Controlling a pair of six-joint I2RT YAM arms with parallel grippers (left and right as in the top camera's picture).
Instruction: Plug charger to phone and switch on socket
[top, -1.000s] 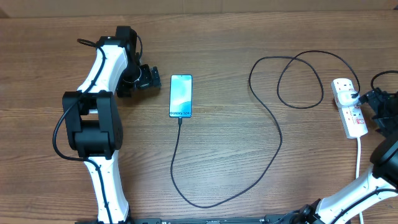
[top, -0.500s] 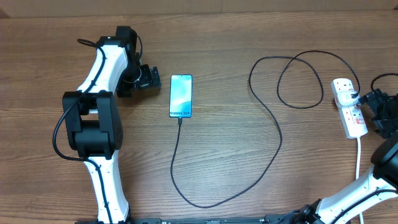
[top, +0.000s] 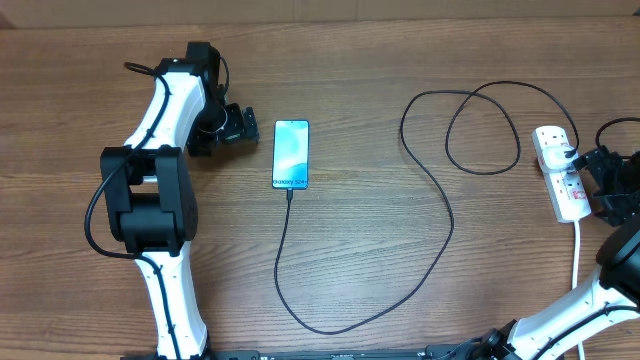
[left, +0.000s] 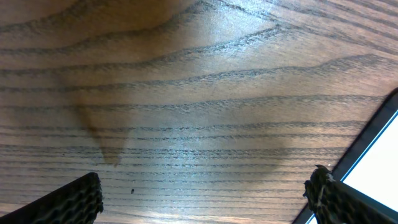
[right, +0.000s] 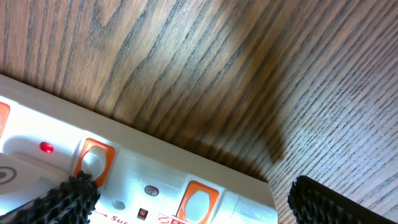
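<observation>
charger (top: 443, 215) tip seems seated in the phone (top: 291, 153). both pincers gape wide and empty: left gripper (left: 205, 186) beside the phone, right gripper (right: 183, 190) over the socket (top: 563, 187).

Overhead looks down; L wrist close by phone (top: 291, 153), R by socket (top: 570, 197).

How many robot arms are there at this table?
2. The left arm reaches up beside the phone; the right arm comes in at the lower right corner, its end by the power strip. No others are visible.

Teal phone (top: 291, 153); black charger (top: 440, 240); white socket (top: 562, 185).
</observation>
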